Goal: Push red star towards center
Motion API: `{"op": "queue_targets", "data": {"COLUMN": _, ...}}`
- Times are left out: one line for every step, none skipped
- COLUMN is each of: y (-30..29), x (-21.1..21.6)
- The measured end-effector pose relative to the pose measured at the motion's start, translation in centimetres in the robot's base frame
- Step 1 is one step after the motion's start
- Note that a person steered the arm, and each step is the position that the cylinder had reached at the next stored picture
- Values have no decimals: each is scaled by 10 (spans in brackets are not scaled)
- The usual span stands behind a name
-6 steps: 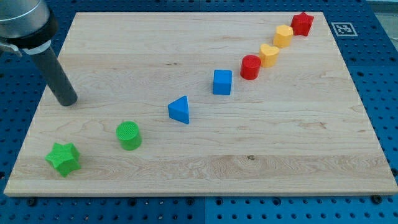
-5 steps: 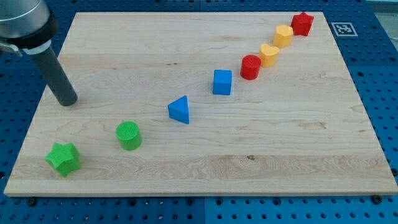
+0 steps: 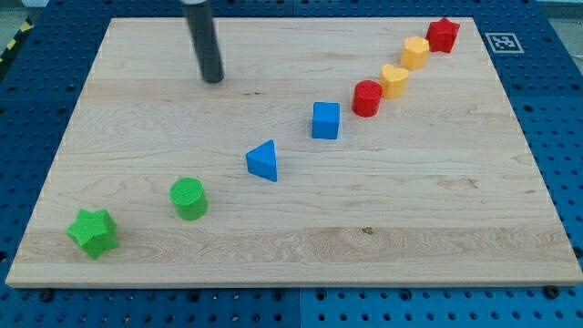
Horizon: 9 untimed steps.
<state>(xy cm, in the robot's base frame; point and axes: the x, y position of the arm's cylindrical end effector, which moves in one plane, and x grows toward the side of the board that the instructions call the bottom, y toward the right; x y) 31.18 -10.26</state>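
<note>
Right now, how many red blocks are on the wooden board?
2: the red star block at the view's top right corner, and the red cylinder block down-left of it, touching a yellow block. None appear hidden.

Wooden board (image 3: 437,210) on blue pegboard (image 3: 565,137). Diagonal row: green star (image 3: 93,232), green cylinder (image 3: 189,198), blue triangle (image 3: 263,160), blue cube (image 3: 325,120), red cylinder (image 3: 367,97), two yellow blocks (image 3: 394,80) (image 3: 415,52).

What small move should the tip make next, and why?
Probably keep my tip travelling toward the view's right along the top of the board. The red star sits in the top right corner, far from the tip, at the end of a diagonal row next to a yellow block. To push it toward the center, the tip likely must first get beyond it.
</note>
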Motion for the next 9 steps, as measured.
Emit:
{"op": "queue_targets", "data": {"y": 21, "x": -37}}
{"op": "queue_targets", "data": {"y": 21, "x": -37}}
{"op": "queue_targets", "data": {"y": 21, "x": -39}}
{"op": "queue_targets", "data": {"y": 21, "x": -42}}
{"op": "queue_targets", "data": {"y": 21, "x": -46}}
{"op": "queue_targets", "data": {"y": 22, "x": -53}}
{"op": "queue_targets", "data": {"y": 54, "x": -66}}
{"op": "queue_targets", "data": {"y": 108, "x": -93}}
{"op": "queue_targets", "data": {"y": 161, "x": -118}}
